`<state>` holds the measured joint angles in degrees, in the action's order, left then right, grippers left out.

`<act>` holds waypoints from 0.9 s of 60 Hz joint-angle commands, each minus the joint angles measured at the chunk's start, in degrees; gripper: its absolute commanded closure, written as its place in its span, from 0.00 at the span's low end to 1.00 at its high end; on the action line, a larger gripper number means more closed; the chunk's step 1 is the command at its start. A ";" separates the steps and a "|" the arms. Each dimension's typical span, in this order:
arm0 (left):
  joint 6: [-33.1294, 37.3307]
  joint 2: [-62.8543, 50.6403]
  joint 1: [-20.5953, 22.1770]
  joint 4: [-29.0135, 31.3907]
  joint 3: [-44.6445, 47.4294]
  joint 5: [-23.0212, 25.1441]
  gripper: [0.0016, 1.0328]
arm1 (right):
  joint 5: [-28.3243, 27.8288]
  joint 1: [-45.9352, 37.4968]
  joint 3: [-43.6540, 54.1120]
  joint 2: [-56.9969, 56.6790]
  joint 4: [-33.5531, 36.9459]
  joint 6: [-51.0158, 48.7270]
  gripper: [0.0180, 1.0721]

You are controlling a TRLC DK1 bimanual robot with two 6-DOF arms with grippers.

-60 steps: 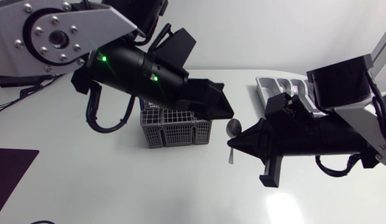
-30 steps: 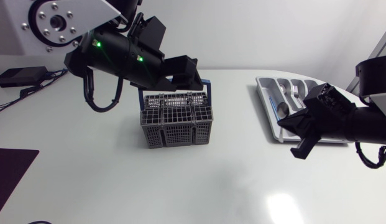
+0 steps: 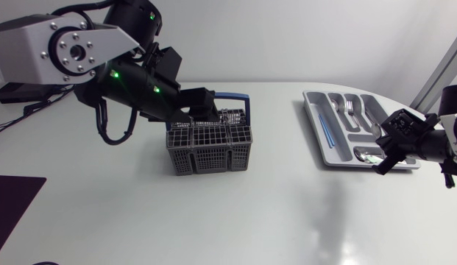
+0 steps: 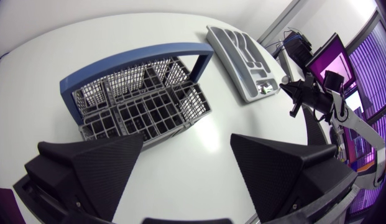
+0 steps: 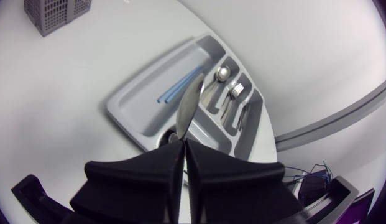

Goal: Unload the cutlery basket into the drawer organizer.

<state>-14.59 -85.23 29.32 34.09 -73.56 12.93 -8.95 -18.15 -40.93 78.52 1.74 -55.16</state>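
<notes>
The basket (image 3: 208,151) stands mid-table, its blue handle (image 3: 232,96) upright across its far side. The left gripper (image 3: 207,109) hangs at the basket's 11 o'clock, just above the rear rim. The left wrist view shows its jaws (image 4: 186,144) spread wide and bare, with the basket (image 4: 143,115) ahead of them.

The organizer (image 3: 309,110) lies well apart from the basket, at its 3 o'clock. It holds blue sticks (image 3: 327,134) in one long slot, and a fork (image 3: 348,108) and a spoon (image 3: 335,107) in the slots beside it. The right gripper (image 3: 383,149) sits over the organizer's 4 o'clock corner. In the right wrist view its jaws (image 5: 182,142) are clenched on the handle of a second spoon (image 5: 190,102), whose bowl points ahead over the organizer (image 5: 127,102), between the blue sticks (image 5: 174,92) and the slot with the first spoon (image 5: 223,73).

A dark mat (image 3: 13,202) lies at the table's 8 o'clock edge.
</notes>
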 commanded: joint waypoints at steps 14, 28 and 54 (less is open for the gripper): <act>2.02 2.61 -3.74 0.81 5.53 -0.71 0.04 | 6.67 -3.21 -2.05 14.03 -13.08 -6.98 0.95; 3.87 4.20 -6.03 3.09 8.43 -1.77 0.04 | 11.68 -5.05 -4.69 21.59 -18.88 -9.18 0.95; 4.31 7.18 -6.38 4.23 11.86 -2.03 0.04 | 13.43 -5.31 -3.19 24.14 -25.73 -13.84 0.95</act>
<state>-11.53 -79.53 23.40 37.69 -63.18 11.42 4.73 -23.00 -44.64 101.65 -23.38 -67.07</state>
